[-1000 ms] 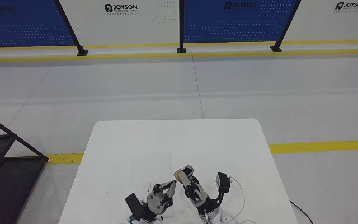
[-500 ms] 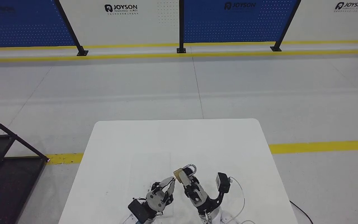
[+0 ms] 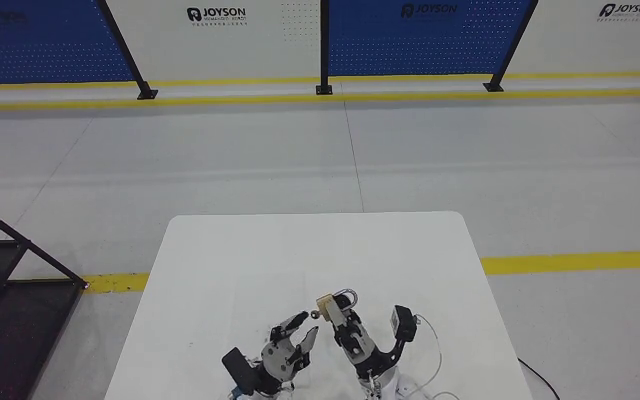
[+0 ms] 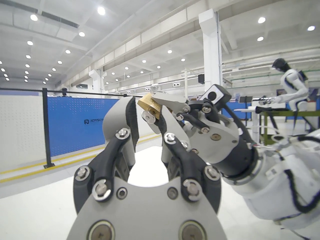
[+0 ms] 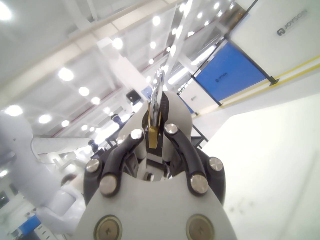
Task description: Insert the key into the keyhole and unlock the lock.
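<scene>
Holding the left gripper (image 3: 303, 326) lifted above the near edge of the white table (image 3: 250, 260), forearm low at that edge and wrist tipped so the fingers are angling up and to the right. Spreading its two fingers (image 4: 125, 118) wide, gripping nothing. Framing, in the left wrist view, the key (image 4: 149, 118) in the gap between those fingers, though the top view is showing the small round key head just beyond the fingertips and apart from them. Leaving the key jutting from the end of the brass lock (image 4: 147, 101), its shaft out of sight inside the body. Suspending the lock in the air above the table, just right of the left fingertips, with the silver shackle (image 3: 345, 296) pointing to the right. Pinching the lock's brass body between the pressed-together fingers of the right gripper (image 5: 156, 112), the shackle standing past the fingertips in the right wrist view. Angling the right wrist steeply up from the near edge and slightly leftward, so both grippers are nearly meeting tip to tip. Trailing a thin white cable (image 3: 430, 350) beside the right wrist.
</scene>
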